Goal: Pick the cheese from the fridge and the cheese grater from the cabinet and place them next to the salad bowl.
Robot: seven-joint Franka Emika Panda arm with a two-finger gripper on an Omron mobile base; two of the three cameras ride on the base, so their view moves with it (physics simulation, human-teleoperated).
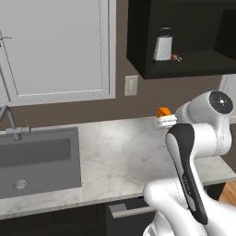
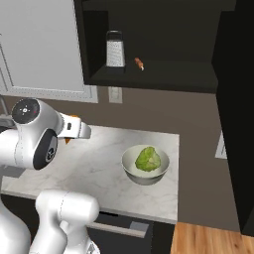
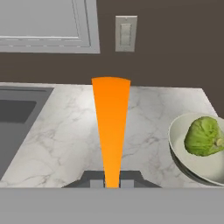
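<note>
My gripper (image 3: 112,183) is shut on the cheese (image 3: 110,127), an orange wedge that points away from the hand over the marble counter. From the left base the cheese (image 1: 163,112) peeks out above the gripper (image 1: 166,121), near the back wall. The salad bowl (image 2: 128,167), pale with green leaves, stands on the counter to the right of the hand, and its rim (image 3: 174,146) is at the right of the hand view. The cheese grater (image 1: 163,45) (image 2: 115,49) stands upright in the open dark cabinet (image 1: 184,70) above. A tall dark front (image 2: 237,124) at the right may be the fridge.
A small orange-brown item (image 2: 139,63) lies on the cabinet shelf beside the grater. A grey sink (image 1: 37,161) with a faucet (image 1: 10,120) takes up the counter's left part. On the back wall are a white window frame (image 1: 60,94) and a switch plate (image 1: 131,85).
</note>
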